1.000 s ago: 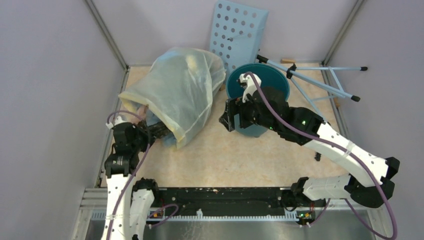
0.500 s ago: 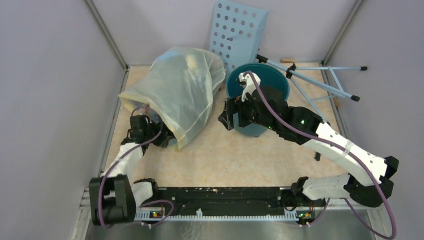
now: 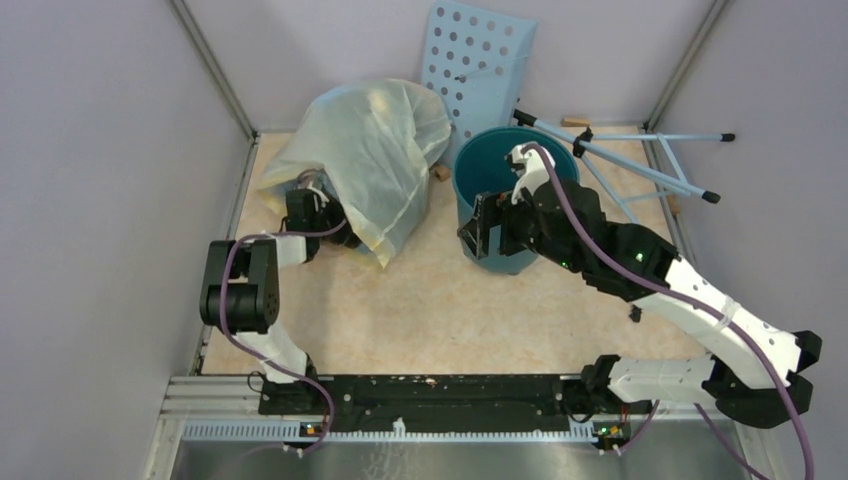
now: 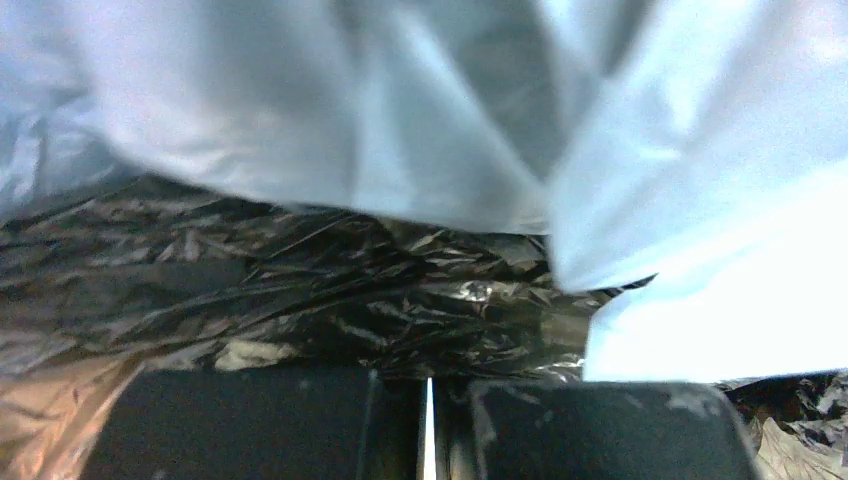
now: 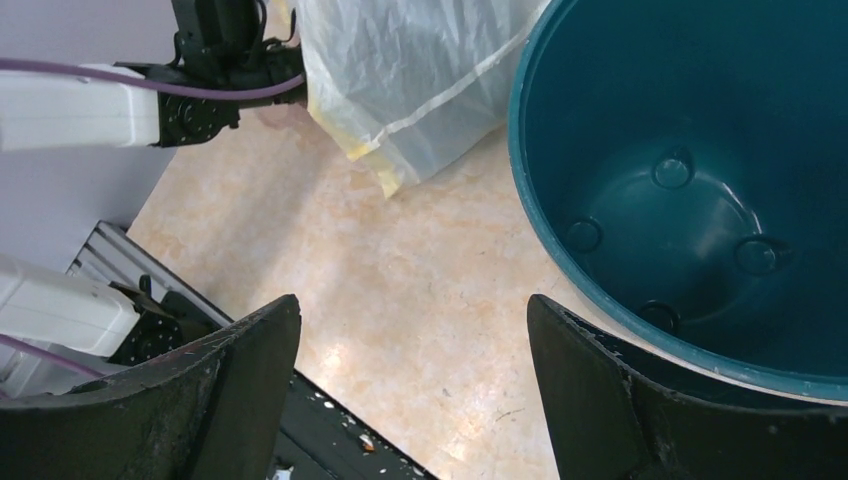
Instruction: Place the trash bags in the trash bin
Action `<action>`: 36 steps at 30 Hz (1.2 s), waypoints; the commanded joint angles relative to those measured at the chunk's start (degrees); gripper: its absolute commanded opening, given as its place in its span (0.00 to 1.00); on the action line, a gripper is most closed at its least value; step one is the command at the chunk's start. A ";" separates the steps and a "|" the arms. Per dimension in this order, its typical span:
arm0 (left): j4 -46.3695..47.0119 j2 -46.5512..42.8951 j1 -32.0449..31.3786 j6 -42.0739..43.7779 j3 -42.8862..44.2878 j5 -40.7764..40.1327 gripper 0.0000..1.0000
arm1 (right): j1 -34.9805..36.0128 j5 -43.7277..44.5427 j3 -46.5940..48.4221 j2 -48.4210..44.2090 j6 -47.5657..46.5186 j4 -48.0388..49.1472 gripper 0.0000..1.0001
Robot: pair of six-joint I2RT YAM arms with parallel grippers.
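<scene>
Since the earlier top view, the left arm has folded at the elbow and driven its wrist further under the pale stuffed bag, which has bunched up and shifted back. The right arm has slid a little along the near wall of the trash bin.

The pale stuffed bag is the biggest thing here, slumped just to the left of the bin with its near hem hanging loose. The bin stands upright, and the right wrist view shows nothing inside it.

The trash bag is a dark, crinkled film lying under the pale bag's hem, left of the bin and apart from it, so it is not yet in.

The left gripper sits right against that film with only 1 thin slit of light between its 2 fingers. The jaws are closed or very nearly so. Whether any plastic is caught between them cannot be told, as the tips are lost against the dark film.

The right gripper hangs at the bin's near-left side, outside the rim, with its jaws spread wide and holding nothing.

The step in hand looks like fetching the dark bag out from under the pale one. The next move calls for a sure pinch on the thin film. Then it needs a draw out toward the bin without dragging the pale bag along, and a lift over the rim.
</scene>
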 commanded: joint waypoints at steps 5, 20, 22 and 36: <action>-0.98 -3.36 -0.34 4.90 5.10 1.56 0.16 | 0.14 -0.38 0.36 2.58 -0.52 1.31 0.84; -51.08 -30.28 0.02 14.81 5.04 -17.70 0.62 | 0.08 -3.47 -1.49 5.62 -3.67 11.05 0.85; -55.06 -32.86 0.29 15.46 6.43 -21.93 0.66 | 0.14 -3.86 -1.40 6.02 -3.95 11.97 0.85; -52.51 -41.19 4.26 13.28 6.12 -21.25 0.96 | 0.12 -3.71 -0.83 5.76 -6.36 11.67 0.85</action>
